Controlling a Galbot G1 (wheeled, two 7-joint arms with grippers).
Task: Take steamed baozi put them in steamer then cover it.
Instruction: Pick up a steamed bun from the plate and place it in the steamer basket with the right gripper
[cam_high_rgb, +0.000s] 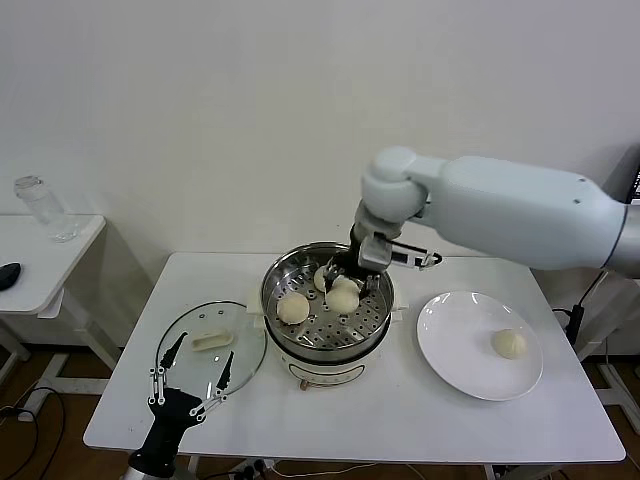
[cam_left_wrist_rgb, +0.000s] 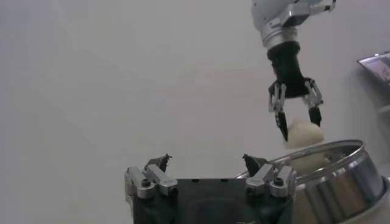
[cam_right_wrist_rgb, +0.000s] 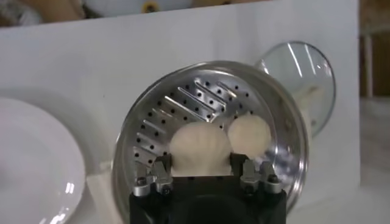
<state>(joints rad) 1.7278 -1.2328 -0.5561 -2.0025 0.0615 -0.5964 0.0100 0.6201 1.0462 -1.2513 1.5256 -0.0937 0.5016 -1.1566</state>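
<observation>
The steamer (cam_high_rgb: 372, 322) stands mid-table on its white pot base. My right gripper (cam_high_rgb: 352, 281) reaches over it from behind and is shut on a baozi (cam_high_rgb: 343, 294), fingers on both its sides; the right wrist view shows the same baozi (cam_right_wrist_rgb: 198, 148) well over the perforated floor. Two more baozi lie in the basket, one at its left (cam_high_rgb: 293, 307) and one at the back (cam_high_rgb: 324, 276). A fourth baozi (cam_high_rgb: 509, 343) lies on the plate. The cover (cam_high_rgb: 190, 328) lies flat left of the steamer, handle (cam_high_rgb: 211, 340) up. My left gripper (cam_high_rgb: 190, 372) is open and empty over the cover's near edge.
The white plate (cam_high_rgb: 455, 350) lies right of the steamer. A small side table (cam_high_rgb: 60, 262) at far left bears a glass jar (cam_high_rgb: 40, 208) and a dark object (cam_high_rgb: 8, 273). The table's front edge is close behind my left gripper.
</observation>
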